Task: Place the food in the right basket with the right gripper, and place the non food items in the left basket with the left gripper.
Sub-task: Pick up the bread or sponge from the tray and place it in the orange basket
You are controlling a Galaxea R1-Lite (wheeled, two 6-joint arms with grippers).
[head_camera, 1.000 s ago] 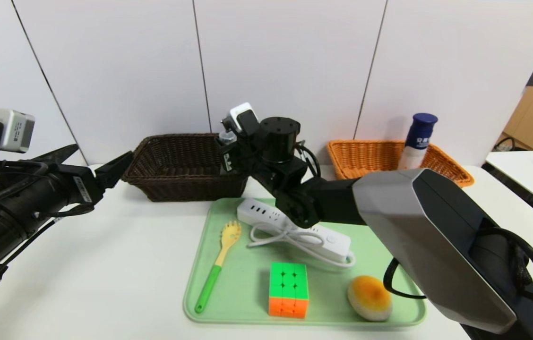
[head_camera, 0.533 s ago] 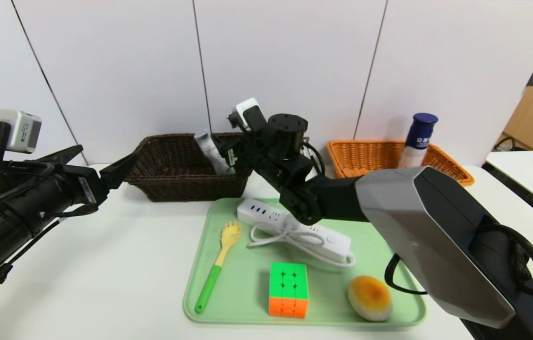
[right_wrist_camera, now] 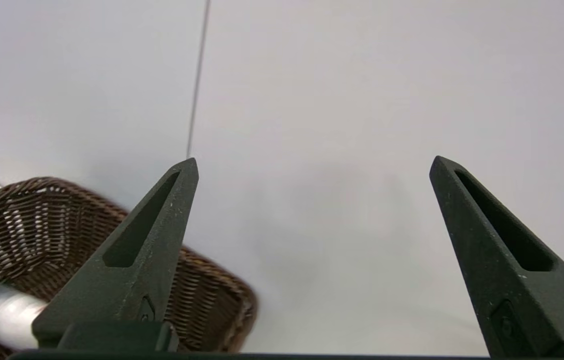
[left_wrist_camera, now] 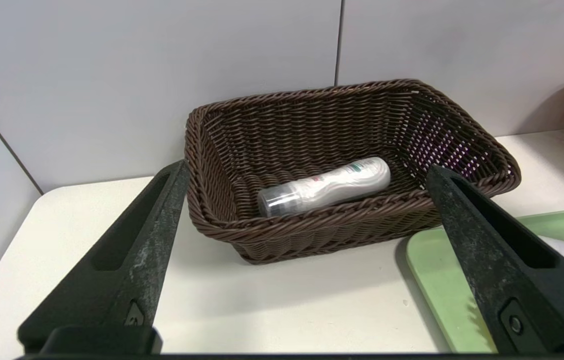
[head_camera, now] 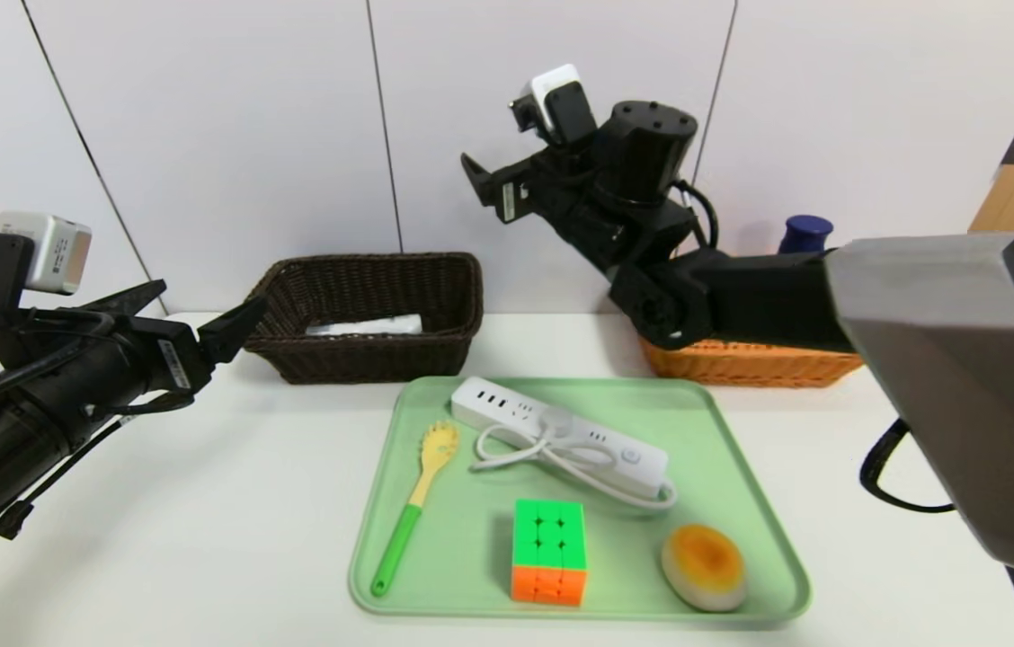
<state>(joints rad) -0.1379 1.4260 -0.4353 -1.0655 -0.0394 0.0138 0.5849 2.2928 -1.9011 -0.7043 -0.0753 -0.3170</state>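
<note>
Now four items lie on the tray (head_camera: 741, 503), one tube (left_wrist_camera: 324, 186) in the left basket (left_wrist_camera: 312, 235), both grippers' fingers spread, grasping nothing.

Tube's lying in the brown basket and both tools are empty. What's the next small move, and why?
Probably bring the right tool, open and high over the table, down toward the bun on the tray: it is food not yet in the orange basket.

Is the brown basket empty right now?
No, a slim white tube lies on its side on the floor of the brown basket, plainly seen from the left wrist camera.
</note>
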